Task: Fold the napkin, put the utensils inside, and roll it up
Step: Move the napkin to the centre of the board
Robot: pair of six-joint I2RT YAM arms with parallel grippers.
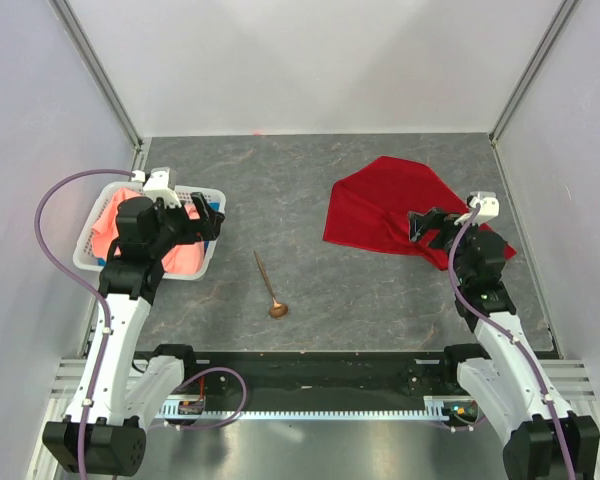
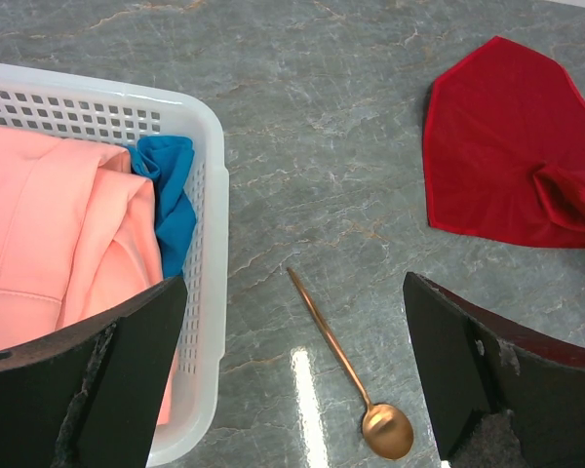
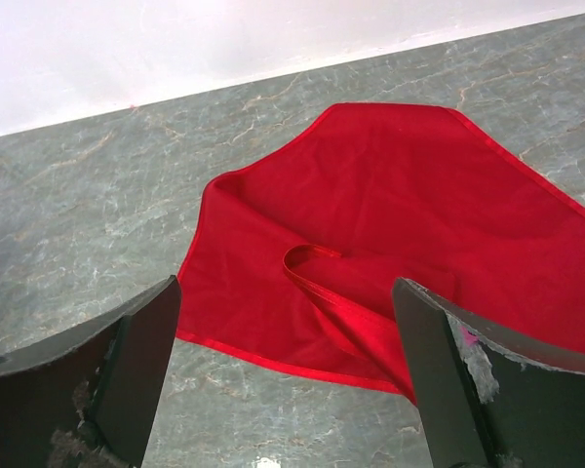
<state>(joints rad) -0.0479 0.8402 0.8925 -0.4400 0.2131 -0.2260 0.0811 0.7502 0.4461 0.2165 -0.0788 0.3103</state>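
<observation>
- We see the left gripper (image 1: pixel 206 214) spread wide over the edge of the basket (image 2: pixel 210 195), gripping nothing.
- Our right gripper (image 3: pixel 288 390) gapes wide above the crumpled napkin (image 3: pixel 390 195), empty.
- The spoon (image 2: pixel 341 361) lies flat between basket and napkin.

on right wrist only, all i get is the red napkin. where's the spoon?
Observer: The copper spoon lies bare on the table, left of the napkin and apart from it, bowl towards the arms.
Operator: anything else out there?
Observer: A white basket at the table's left side, holding a salmon-pink cloth and a blue cloth.
Operator: left arm blocking the spoon?
Observer: No. The left arm reaches over the basket's right side, jaws open and empty.
</observation>
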